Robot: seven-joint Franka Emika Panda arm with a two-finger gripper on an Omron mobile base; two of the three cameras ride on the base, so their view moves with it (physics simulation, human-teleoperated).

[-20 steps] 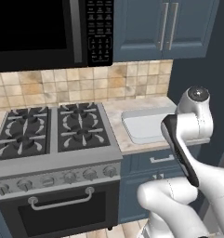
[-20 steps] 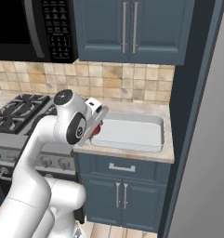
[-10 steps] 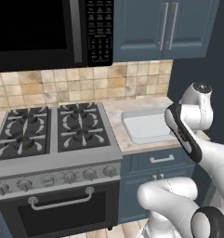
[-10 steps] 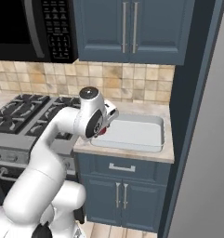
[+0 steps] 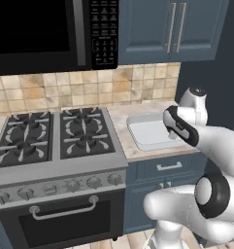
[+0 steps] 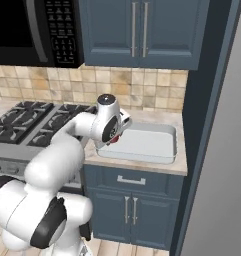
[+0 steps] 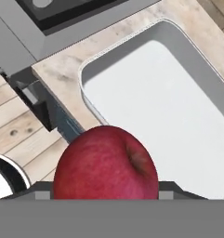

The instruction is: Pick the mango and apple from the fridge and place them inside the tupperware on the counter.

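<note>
Apple (image 7: 105, 162) seemingly sits between gripper fingertips.

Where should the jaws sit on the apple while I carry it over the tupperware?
Keep the hold it has now: the gripper clamps the apple across its round middle, one jaw on each side, stem dimple facing the camera. The round shape favours that widest band, approached from above the tupperware.

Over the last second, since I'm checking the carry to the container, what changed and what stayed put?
The arm swung toward the shallow pale rectangular tupperware on the counter, bringing the hand from the stove side to the container's near-left rim. The round red apple stayed gripped throughout and has not been released. The tupperware, stove and cabinets stayed where they were.
</note>
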